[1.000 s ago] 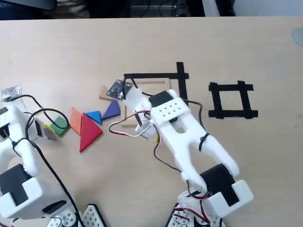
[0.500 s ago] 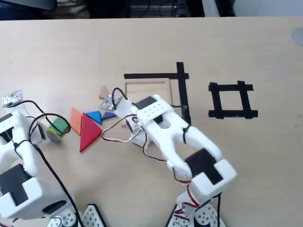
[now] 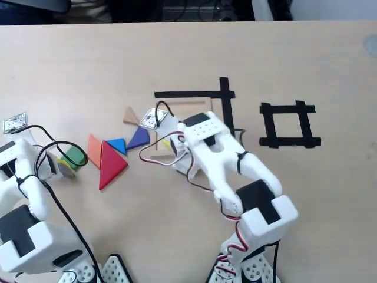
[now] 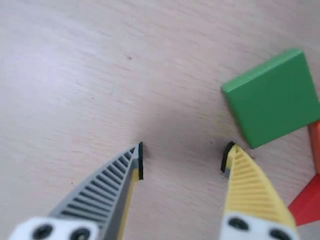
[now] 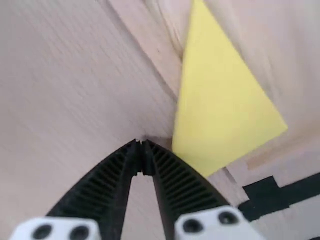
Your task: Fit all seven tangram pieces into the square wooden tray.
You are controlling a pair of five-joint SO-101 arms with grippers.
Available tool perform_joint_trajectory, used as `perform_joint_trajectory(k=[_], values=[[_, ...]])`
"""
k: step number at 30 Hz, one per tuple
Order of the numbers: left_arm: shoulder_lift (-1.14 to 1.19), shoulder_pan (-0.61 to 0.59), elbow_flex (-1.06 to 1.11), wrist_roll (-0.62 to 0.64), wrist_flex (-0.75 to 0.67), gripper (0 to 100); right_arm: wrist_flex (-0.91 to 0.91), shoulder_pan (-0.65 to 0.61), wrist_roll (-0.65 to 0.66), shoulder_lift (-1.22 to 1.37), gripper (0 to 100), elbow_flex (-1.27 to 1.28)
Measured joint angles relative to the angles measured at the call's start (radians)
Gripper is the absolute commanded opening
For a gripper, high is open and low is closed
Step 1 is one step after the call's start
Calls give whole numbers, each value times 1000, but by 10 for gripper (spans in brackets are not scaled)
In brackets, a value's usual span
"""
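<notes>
Two grippers are over the worktop (image 3: 294,53). Left gripper (image 4: 184,159): jaws spread wide with nothing between them, tips close to the bare wood near the worktop's left edge, and the green square (image 4: 272,97) just beside the yellow-backed finger. Right gripper (image 5: 142,152): jaws pressed together on nothing, tips at the rim of the square wooden tray (image 3: 188,105), just beside the yellow triangle (image 5: 220,110), which lies across that rim, partly outside the tray. Six pieces lie outside the tray, spread toward the left edge: tan triangle (image 3: 130,115), purple triangle (image 3: 140,138), blue triangle (image 3: 117,145), orange piece (image 3: 93,151), red triangle (image 3: 112,165), and the green square nearest that edge. Black tape strips (image 3: 224,97) border the tray's far and right sides. A black tape square (image 3: 287,108) lies well apart from the tray, toward the right edge.
</notes>
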Motion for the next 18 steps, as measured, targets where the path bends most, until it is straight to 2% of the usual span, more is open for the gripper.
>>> perform_joint_trajectory(k=[7, 13, 18], values=[[0, 0, 0, 0, 0, 274, 0, 14, 2, 12, 11, -61], [0, 0, 0, 0, 0, 274, 0, 95, 5, 14, 11, -123], [0, 0, 0, 0, 0, 274, 0, 101, 8, 14, 11, -126]])
